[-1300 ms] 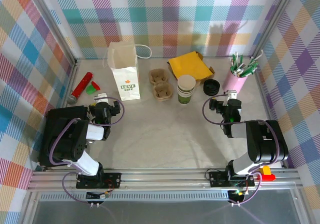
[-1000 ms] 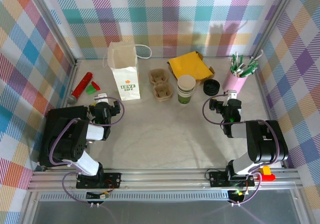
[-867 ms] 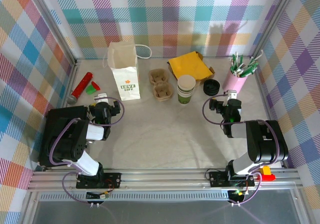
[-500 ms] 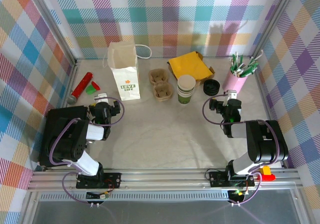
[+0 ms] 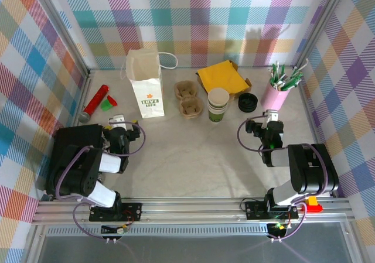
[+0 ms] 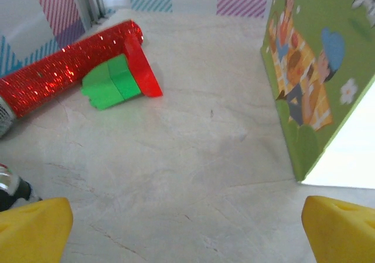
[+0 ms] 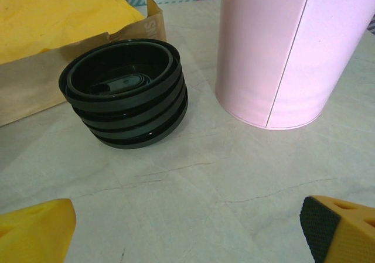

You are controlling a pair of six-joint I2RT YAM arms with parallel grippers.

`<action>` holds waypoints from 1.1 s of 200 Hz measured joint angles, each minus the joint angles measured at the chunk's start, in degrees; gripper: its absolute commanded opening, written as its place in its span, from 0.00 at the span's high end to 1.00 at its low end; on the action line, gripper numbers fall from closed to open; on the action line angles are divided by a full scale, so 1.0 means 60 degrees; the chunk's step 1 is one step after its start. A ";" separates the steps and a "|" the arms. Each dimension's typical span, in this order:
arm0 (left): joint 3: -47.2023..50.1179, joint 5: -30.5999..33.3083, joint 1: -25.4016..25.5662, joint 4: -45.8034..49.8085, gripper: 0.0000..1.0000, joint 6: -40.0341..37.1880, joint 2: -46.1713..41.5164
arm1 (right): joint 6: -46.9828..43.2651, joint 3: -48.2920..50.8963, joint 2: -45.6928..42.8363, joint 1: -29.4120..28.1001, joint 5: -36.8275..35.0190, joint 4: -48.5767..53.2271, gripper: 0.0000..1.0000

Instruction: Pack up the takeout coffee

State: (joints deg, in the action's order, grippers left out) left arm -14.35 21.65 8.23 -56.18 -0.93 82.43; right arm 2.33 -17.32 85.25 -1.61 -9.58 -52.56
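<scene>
Near the bag (image 5: 145, 93), left claw (image 5: 119, 121) gapes.

I am looking into a booth closed on three sides by walls (image 5: 234, 17) of pastel plaid in pink, teal, yellow and violet, which fill the top and both sides of the overhead frame. Silvery metal posts (image 5: 61, 26) slant down at the two back corners. The tabletop (image 5: 193, 157) in the middle is pale cream, and the wrist views show faint marbled veins and hairline marks on it. An aluminium rail (image 5: 193, 207) crosses the bottom. The light is even and soft, and shadows are faint.
</scene>
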 measured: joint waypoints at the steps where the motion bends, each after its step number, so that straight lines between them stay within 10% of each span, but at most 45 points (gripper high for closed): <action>1: 0.0004 0.0007 0.0007 0.0058 0.00 0.0000 -0.0091 | 0.0000 0.0004 -0.0018 0.0000 0.0004 0.0004 0.01; 91: -0.1927 0.0408 0.0171 0.7180 0.00 0.2237 -0.6364 | 0.2758 -0.3450 -0.3963 0.0000 -0.0623 0.8477 0.01; 160: -0.5774 -0.0947 0.0175 1.3223 0.00 0.4856 -0.5912 | 0.4411 -0.7111 -0.3140 -0.0186 0.2674 1.3584 0.01; 220: -0.6433 -0.3340 0.0186 1.4743 0.00 0.5191 -0.5781 | 0.4809 -1.0196 -0.1042 -0.2084 0.2415 1.5730 0.12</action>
State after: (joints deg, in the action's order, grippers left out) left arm -52.95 1.61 9.34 32.27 30.22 47.75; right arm 31.18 -78.50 79.00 -14.11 4.91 41.82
